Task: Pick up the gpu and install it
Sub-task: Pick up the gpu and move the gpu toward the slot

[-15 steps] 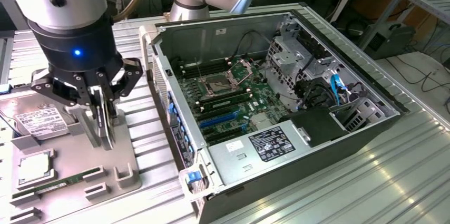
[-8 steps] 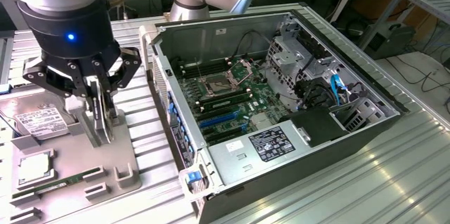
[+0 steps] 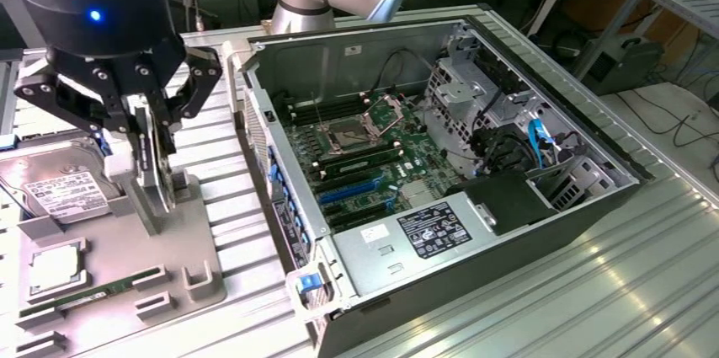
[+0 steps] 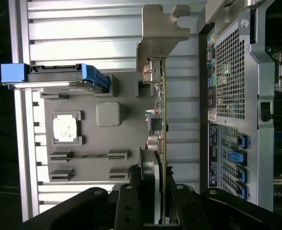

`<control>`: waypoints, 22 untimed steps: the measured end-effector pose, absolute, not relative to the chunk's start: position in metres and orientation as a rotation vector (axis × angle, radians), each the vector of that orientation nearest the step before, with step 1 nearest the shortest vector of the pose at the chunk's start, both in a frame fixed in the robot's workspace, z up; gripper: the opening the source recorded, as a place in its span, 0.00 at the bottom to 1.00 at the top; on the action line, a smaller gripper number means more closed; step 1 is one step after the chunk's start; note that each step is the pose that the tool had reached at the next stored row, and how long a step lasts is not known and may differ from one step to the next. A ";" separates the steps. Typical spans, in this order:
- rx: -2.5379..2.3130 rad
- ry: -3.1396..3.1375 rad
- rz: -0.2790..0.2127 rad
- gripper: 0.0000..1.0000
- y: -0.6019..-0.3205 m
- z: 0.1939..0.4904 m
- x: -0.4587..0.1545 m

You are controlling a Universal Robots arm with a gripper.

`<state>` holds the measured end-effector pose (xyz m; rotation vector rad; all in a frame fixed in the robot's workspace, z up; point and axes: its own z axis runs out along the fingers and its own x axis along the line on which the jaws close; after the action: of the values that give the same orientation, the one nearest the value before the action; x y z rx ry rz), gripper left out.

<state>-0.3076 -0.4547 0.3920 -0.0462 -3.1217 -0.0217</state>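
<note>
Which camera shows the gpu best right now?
The wrist view: it shows the gpu along its length, with its silver bracket and green board edge. The exterior view gives a thin slab, partly covered by the pincer.

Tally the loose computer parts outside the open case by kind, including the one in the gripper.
gpu: 1
hard drive: 1
CPU: 1
memory stick: 1
Total: 4
</note>
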 end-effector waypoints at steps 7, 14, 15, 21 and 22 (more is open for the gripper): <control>-0.046 -3.122 -0.022 0.28 -0.455 0.418 -0.308; -0.046 -3.122 -0.022 0.28 -0.455 0.440 -0.308; -0.046 -3.122 -0.022 0.28 -0.455 0.444 -0.308; -0.046 -3.122 -0.022 0.28 -0.455 0.453 -0.308; -0.046 -3.122 -0.022 0.28 -0.455 0.453 -0.308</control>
<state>-0.3076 -0.4547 0.4529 -0.0461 -3.1218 -0.0217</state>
